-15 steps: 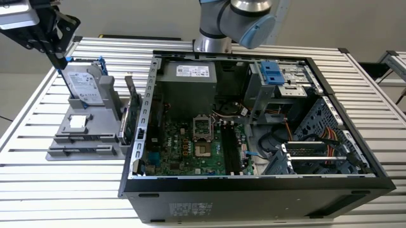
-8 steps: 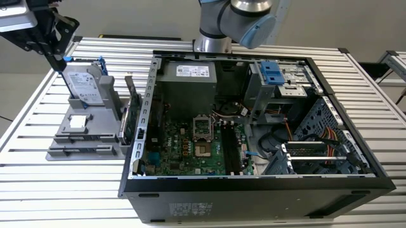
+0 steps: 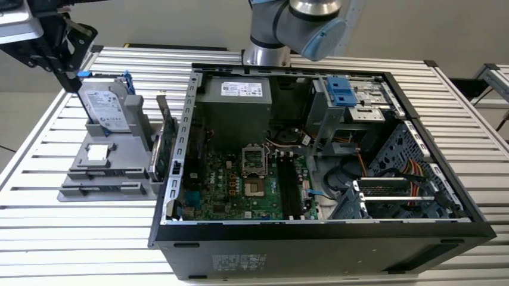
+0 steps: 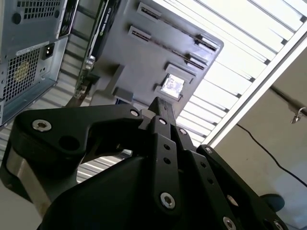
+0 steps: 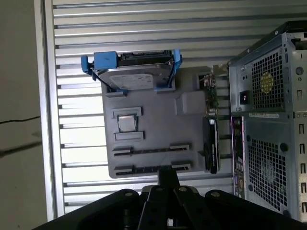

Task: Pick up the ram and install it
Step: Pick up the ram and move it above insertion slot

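The gripper hangs high over the gray holder, which stands on the table just beside the open computer case, on the exterior view's left. In both wrist views the tips are drawn together, and I see nothing between them, so I judge that the gripper carries nothing.

The holder keeps most of its parts upright, probably so that each one offers a top edge to be taken from above. The hard drive stands at its far end, and the expansion card stands on the side next to the case. In the first wrist view, two long slots cross the holder's near part, each showing as a thin dark line. The ram may stand in one of them, seen edge-on, but I cannot tell this for sure.

The case lies on its side with its cover off, so the black memory slots on the board face upward. I cannot tell if a stick sits there.
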`<move>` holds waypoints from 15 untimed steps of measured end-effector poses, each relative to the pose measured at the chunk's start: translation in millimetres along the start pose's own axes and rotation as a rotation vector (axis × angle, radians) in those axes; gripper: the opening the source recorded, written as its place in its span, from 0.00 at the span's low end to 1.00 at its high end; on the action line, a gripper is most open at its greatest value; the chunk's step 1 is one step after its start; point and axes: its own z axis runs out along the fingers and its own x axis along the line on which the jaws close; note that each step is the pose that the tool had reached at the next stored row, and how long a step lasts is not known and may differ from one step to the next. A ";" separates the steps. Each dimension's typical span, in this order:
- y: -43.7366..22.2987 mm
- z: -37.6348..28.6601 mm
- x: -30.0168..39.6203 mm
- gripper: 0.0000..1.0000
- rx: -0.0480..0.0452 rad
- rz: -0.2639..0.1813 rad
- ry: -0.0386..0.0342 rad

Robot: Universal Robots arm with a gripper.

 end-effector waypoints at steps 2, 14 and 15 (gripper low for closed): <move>-2.3 -0.1 -0.2 0.00 0.0000 0.000 0.0000; -20.1 -0.8 -1.4 0.00 -0.0001 0.000 -0.0001; -21.3 -0.9 -1.5 0.00 0.0000 0.000 0.0000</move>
